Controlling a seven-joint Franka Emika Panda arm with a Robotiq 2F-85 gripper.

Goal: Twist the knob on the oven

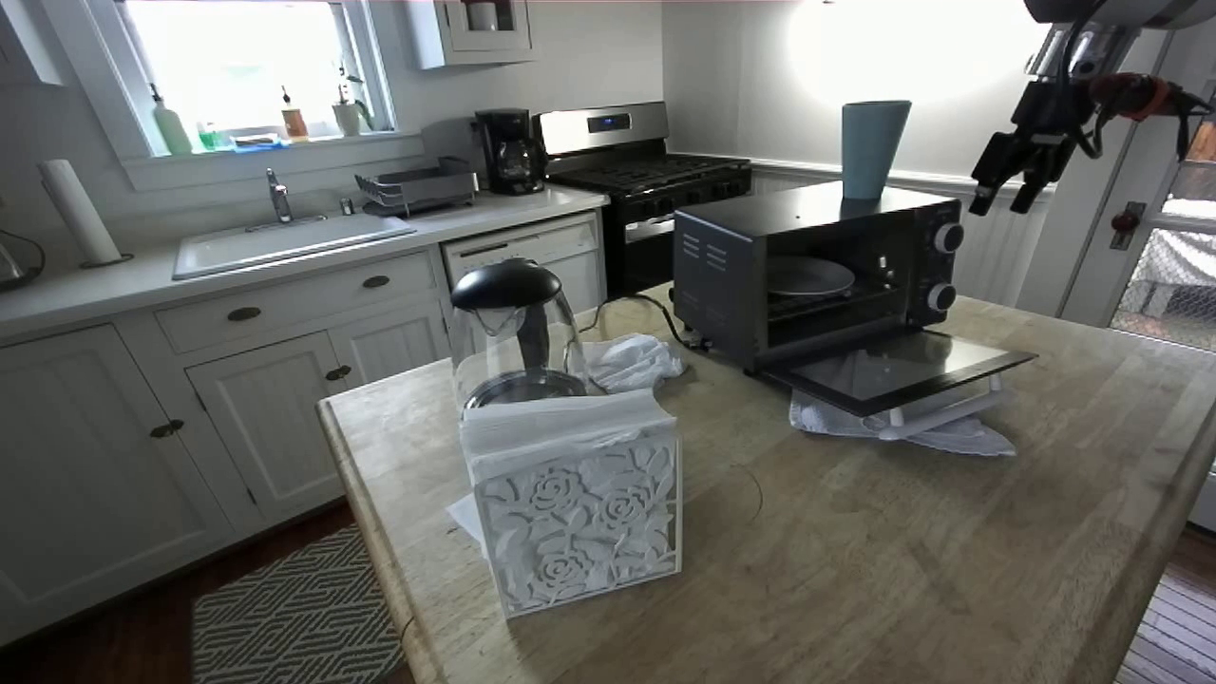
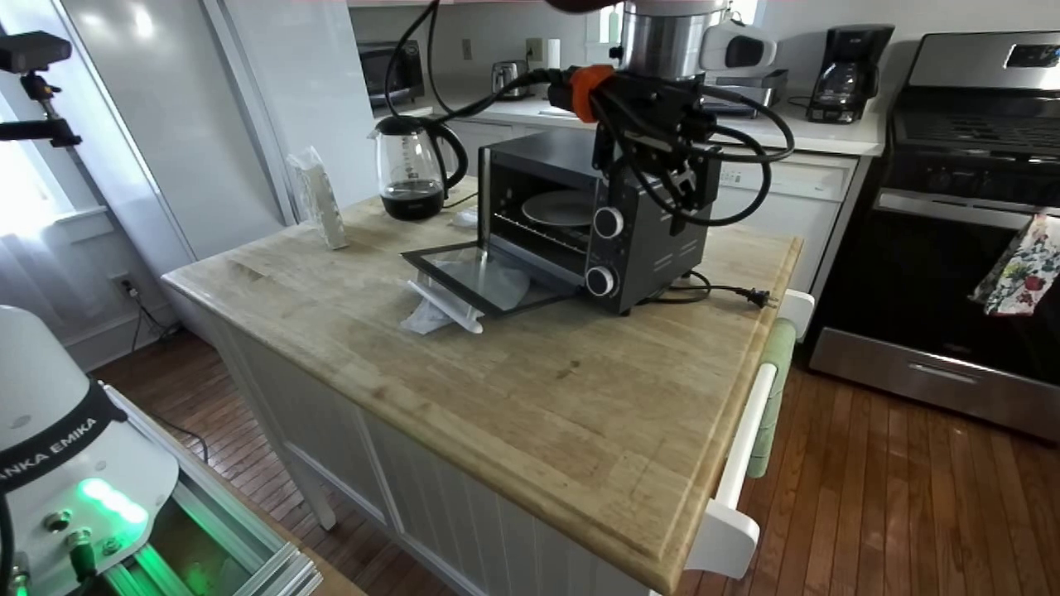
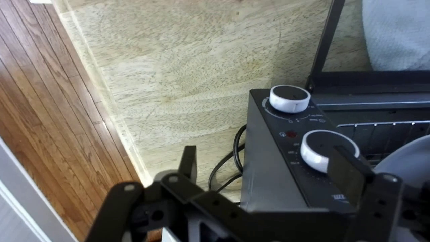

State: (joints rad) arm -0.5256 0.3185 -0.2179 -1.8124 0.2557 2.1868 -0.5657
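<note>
The black toaster oven (image 1: 717,275) (image 2: 538,153) stands on the wooden table with its glass door (image 1: 893,366) (image 2: 489,277) lowered open. Its control strip has two round knobs with white rims. The upper knob (image 1: 948,237) (image 2: 608,222) (image 3: 314,156) and the lower knob (image 1: 940,297) (image 2: 600,281) (image 3: 290,104) both show in all views. My gripper (image 1: 1003,201) (image 3: 265,151) is open and empty, above and in front of the strip. In the wrist view the right finger overlaps part of the upper knob; contact does not show. In an exterior view cables partly hide the gripper (image 2: 662,186).
A grey plate (image 1: 807,276) sits inside the oven. A blue cup (image 1: 872,152) stands on the oven's top. A white cloth (image 1: 959,439) lies under the door. A glass kettle (image 2: 411,174) and a napkin holder (image 1: 579,532) stand on the table. A power cord (image 2: 704,288) lies behind the oven.
</note>
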